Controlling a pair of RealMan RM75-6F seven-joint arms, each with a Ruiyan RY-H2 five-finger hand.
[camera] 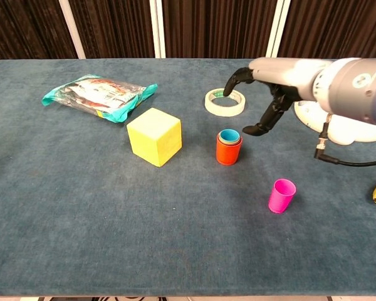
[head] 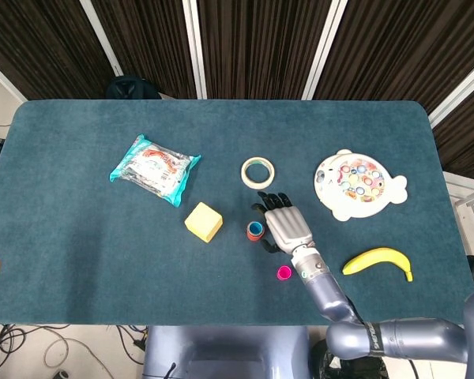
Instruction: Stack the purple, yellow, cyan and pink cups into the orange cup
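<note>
The head view looks steeply down from high above the near edge, taking in the whole dark teal felt-covered table (head: 79, 260) and black slatted wall panels (head: 253, 47) beyond. The chest view sits low at the near edge, facing down at an angle across the table (camera: 113, 238), much closer. Both share the yellow foam cube (head: 203, 222) (camera: 154, 136), the cream roll of tape (head: 257, 171) (camera: 225, 101) and the right hand (head: 284, 229) (camera: 263, 103).

The right robot hand (camera: 258, 100) hangs above the table, fingers spread and curved downward (holding nothing).
</note>
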